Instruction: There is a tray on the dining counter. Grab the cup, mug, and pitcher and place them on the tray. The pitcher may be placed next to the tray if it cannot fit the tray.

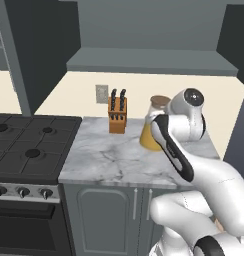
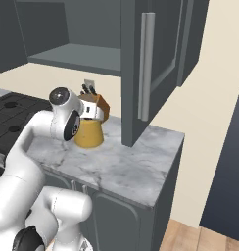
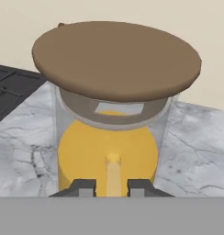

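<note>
Hand view: my pincer (image 3: 112,184) sits against the pitcher (image 3: 109,151), fingers (image 3: 84,185) close together.

My fingers stand narrowly apart at the pitcher's handle, with a thin yellow vertical part of it rising between them; whether they clamp it, I cannot tell. The brown lid (image 3: 116,57) tops the glass body, yellow liquid below. Left base view puts the pitcher (image 1: 152,131) upright on the marble-topped cabinet counter (image 1: 109,157), just right of the knife block (image 1: 117,114), my arm crossing in front. A stove (image 1: 29,145) adjoins the counter's left end.
</note>
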{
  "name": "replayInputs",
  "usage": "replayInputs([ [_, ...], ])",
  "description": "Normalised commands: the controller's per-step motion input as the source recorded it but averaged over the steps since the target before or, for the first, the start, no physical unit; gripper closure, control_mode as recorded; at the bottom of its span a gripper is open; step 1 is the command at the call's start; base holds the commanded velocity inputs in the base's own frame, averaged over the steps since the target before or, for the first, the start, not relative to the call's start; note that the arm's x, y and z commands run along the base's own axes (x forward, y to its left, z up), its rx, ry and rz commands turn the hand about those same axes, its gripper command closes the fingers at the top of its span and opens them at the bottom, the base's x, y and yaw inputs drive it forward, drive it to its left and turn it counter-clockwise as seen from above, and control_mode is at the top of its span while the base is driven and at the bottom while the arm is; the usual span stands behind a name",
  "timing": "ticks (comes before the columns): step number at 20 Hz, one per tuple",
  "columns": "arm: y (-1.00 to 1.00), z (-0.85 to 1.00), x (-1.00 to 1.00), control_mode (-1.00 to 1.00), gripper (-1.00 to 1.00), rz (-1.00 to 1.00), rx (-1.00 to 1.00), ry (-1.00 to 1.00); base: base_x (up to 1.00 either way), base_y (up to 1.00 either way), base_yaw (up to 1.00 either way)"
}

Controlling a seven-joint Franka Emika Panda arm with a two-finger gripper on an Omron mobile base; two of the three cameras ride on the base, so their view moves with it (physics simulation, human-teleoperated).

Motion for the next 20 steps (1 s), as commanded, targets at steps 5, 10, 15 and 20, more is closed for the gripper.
replayInputs([
  [5, 0.00, 0.37, 0.00, -1.00, 1.00, 0.00, 0.00, -0.01, 0.00, 0.00, 0.00],
  [10, 0.00, 0.30, 0.00, -1.00, 1.00, 0.00, 0.00, 0.00, 0.00, 0.00, 0.00],
  [15, 0.00, 0.10, 0.00, 1.00, 1.00, 0.00, 0.00, 0.00, -0.08, 0.00, 0.02],
  [20, 0.00, 0.00, 0.00, 1.00, 1.00, 0.00, 0.00, 0.00, -0.82, 0.00, 0.23],
])
